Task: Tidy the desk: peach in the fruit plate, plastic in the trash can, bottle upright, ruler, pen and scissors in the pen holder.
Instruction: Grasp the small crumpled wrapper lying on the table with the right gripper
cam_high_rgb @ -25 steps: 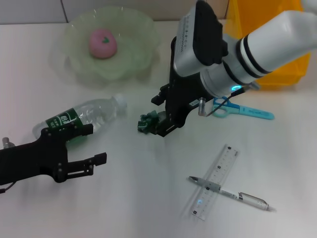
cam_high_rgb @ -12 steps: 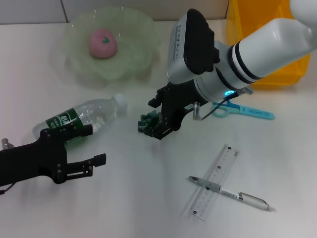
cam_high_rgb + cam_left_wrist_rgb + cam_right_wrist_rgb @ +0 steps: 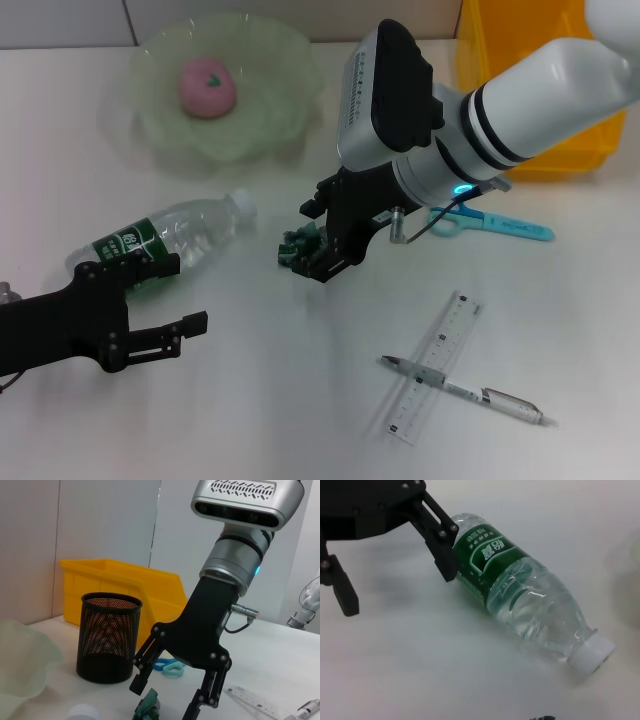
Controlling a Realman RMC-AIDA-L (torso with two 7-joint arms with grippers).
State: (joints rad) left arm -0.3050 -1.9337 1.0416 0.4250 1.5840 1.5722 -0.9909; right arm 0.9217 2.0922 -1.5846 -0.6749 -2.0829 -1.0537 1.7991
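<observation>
From the head view, the white desk is seen from above. The right hand is lowered over a small green scrap of plastic, with its fingers spread apart on either side of the scrap. The left hand is held just beside the label end of the bottle, which lies on its side; its fingers are apart and nothing is gripped. A pink peach is seen in the pale green plate at the back. A yellow bin is partly hidden behind the right arm. Blue scissors lie near it. A pen lies across a clear ruler at the front.

From the left wrist view, the right hand is seen with its fingers apart over the plastic. A black mesh pen holder stands behind it, in front of the bin. The scissors show behind the hand, and the ruler lies off to the right.

From the right wrist view, the bottle is seen lying down, with its white cap pointing away from the left hand. One black finger is seen against the green label.
</observation>
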